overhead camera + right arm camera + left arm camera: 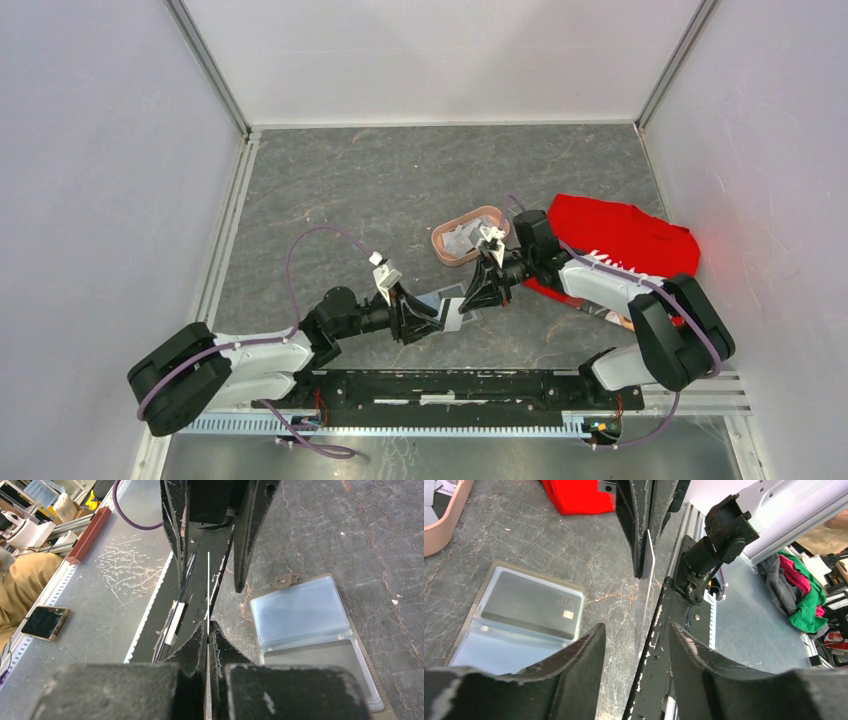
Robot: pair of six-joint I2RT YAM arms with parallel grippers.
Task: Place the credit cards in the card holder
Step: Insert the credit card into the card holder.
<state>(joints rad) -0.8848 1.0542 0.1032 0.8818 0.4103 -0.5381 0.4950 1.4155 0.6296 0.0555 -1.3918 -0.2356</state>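
Top view first: two grippers meet in the middle of the frame, the left gripper (437,318) and the right gripper (468,300), with one whitish held card (453,316) between them. One card holder (430,299) lies open on the table right under them. One pink tray (437,243) sits just above centre with a few loose cards (462,238) in it; can't count those. One red cloth (625,238) is on the right.

Left wrist: the left gripper's fingers stand apart, gripping nothing. The right gripper is pinched on the held card (650,555), seen nearly edge-on at top centre. The card holder (499,645), olive-edged with clear pockets, is at left, and one dark card (529,605) marked VIP is in its upper pocket.

Right wrist: the right gripper's jaws are clamped tight on the held card (208,595), just a thin white line here. The left gripper's fingers flank it without touching. The card holder (300,610) is at right, with the dark card (320,667) in the lower pocket.
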